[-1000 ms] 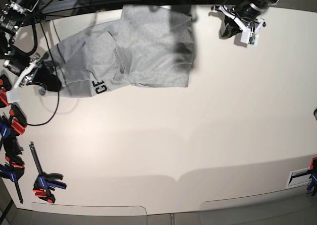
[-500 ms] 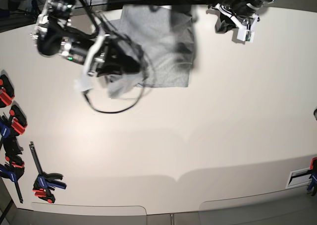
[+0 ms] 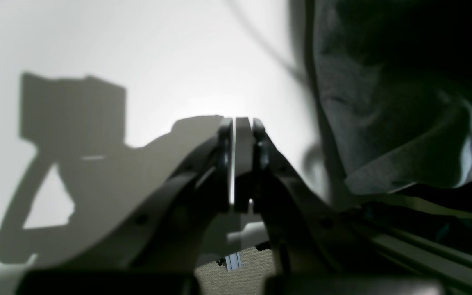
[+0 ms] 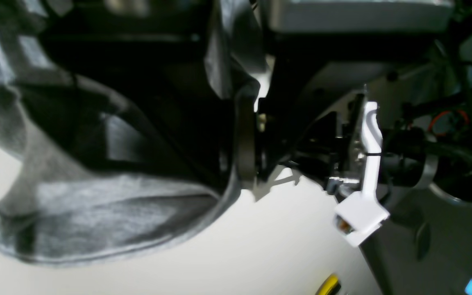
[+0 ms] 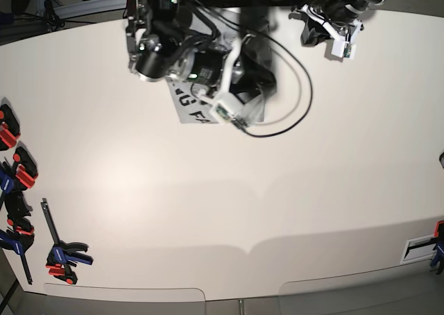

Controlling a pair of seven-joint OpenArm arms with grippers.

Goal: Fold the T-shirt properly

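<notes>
Two arms: right one over the far bench edge.
Right hand: clamped on T-shirt fabric, cloth draped beneath and behind it.
Left hand: pressed together, empty, shirt off to its side.
Lettering: facing up below right hand.
Risk: draped cloth could bunch and spoil the crease.

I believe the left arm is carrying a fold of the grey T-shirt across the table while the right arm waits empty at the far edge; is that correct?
Not quite: the arms are swapped. In the base view the right gripper carries the fold of the grey T-shirt across the table; the right wrist view shows its jaws shut on the cloth. The left gripper waits empty at the far edge, jaws shut.
</notes>
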